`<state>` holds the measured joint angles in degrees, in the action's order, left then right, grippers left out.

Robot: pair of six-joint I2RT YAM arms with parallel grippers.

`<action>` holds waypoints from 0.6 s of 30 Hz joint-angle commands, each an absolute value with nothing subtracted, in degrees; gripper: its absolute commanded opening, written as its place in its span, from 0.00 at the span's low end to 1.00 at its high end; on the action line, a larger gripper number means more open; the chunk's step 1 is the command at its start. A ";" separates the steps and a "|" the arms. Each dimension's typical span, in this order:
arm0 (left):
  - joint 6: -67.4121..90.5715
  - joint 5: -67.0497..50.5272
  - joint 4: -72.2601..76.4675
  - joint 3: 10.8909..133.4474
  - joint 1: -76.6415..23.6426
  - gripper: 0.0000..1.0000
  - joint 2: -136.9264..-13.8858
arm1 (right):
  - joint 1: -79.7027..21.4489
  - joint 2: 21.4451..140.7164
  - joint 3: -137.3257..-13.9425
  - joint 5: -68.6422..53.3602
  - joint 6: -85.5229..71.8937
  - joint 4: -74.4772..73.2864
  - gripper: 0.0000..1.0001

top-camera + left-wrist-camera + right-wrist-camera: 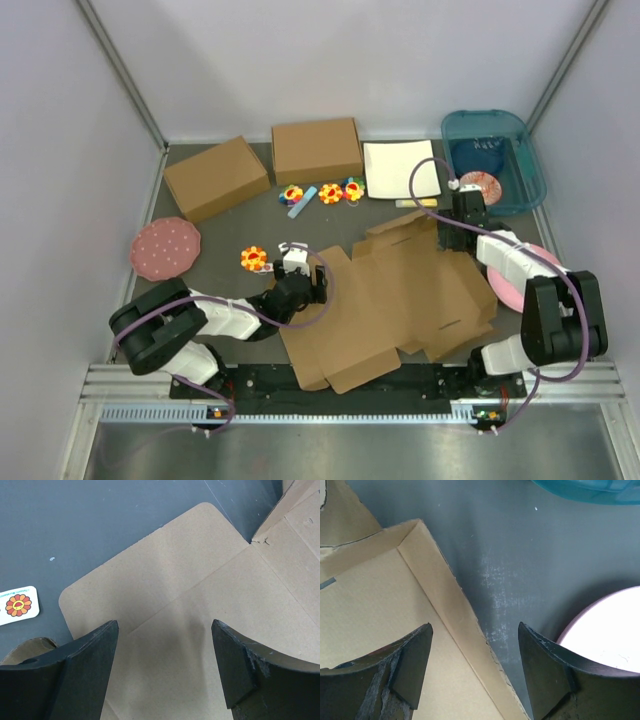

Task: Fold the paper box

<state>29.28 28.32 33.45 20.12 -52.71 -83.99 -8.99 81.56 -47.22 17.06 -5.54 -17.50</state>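
Top-down view of a dark grey desk (pixel 230 235) with two robot arms fixed at its near edge. Just beyond the bases, the paper box (pixel 400 290) lies unfolded as a large brown die-cut cardboard sheet. It spreads from the near centre toward the right, with flaps and creases showing.

The left fingers (pixel 90 670) stand wide apart with nothing between them. They point down over a rounded flap on the left side of the sheet. A small white card with an orange flower sticker (pixel 18 605) lies on the desk just left of that flap.

The right fingers (pixel 412 665) are also spread and hold nothing. They are poised over the sheet's far right edge, where a narrow strip is folded along the border. Whether either pair touches the cardboard cannot be told.

A pale pink plate (pixel 545 258) sits partly under the right arm. A speckled pink plate (pixel 164 248) lies at the left side.

Farther back, more flower stickers (pixel 330 192) lie in a loose row. Along the far edge are two closed brown cardboard boxes (pixel 216 177), a white sheet (pixel 400 168), and a teal plastic bin (pixel 530 170) in the far right corner.
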 commanded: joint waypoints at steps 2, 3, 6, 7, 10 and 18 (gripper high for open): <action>29.35 29.00 33.05 19.16 -53.00 0.81 -84.64 | -7.82 83.93 -48.34 12.22 -4.66 -14.24 0.69; 29.36 28.92 33.05 19.25 -52.91 0.81 -84.81 | -7.74 84.81 -48.69 11.87 -4.57 -14.24 0.68; 29.53 28.74 32.96 19.34 -52.91 0.81 -85.25 | -7.47 86.22 -49.48 10.20 -4.66 -14.15 0.66; 29.44 28.74 32.96 19.34 -52.91 0.81 -85.25 | -7.30 87.00 -49.66 9.33 -4.66 -14.24 0.63; 29.27 28.92 33.05 19.42 -53.00 0.81 -85.34 | -7.38 87.80 -49.57 8.62 -4.83 -14.06 0.54; 28.83 28.83 32.61 20.30 -52.91 0.81 -85.08 | -7.38 85.70 -49.13 7.91 -5.36 -13.45 0.25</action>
<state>28.88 28.58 33.76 20.12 -52.77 -84.27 -7.94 87.88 -47.33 9.28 -5.04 -15.62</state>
